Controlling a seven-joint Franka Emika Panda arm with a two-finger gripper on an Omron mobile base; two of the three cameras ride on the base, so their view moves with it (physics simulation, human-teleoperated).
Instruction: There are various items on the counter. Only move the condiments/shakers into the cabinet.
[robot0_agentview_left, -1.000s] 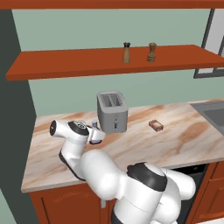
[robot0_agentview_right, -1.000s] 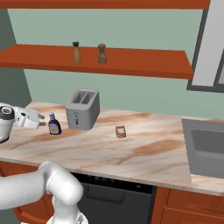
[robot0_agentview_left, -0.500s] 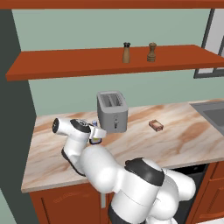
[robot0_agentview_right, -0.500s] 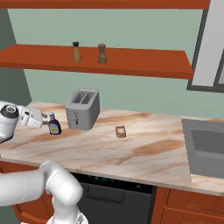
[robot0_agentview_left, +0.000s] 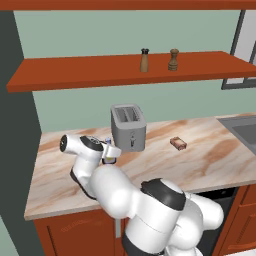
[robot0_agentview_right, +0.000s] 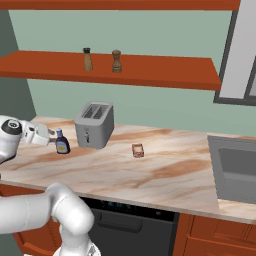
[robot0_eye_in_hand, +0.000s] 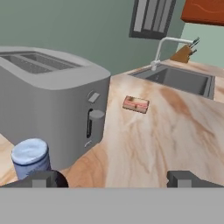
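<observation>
The dark sauce bottle with a yellow label and bluish cap stands on the counter left of the grey toaster. My gripper is open, level with the bottle and just left of it. In the hand view the cap sits just beyond the left fingertip, off to the side of the gap. In the left base view the hand partly hides the bottle. The light-wood shaker and the brown mill stand on the cabinet shelf.
A small orange-brown block lies on the counter right of the toaster. A sink is set in at the far right, with a faucet and a knife block behind it.
My hand has edged a little to the right, closer to the sauce bottle. The jaws stay open. Nothing else has moved.
</observation>
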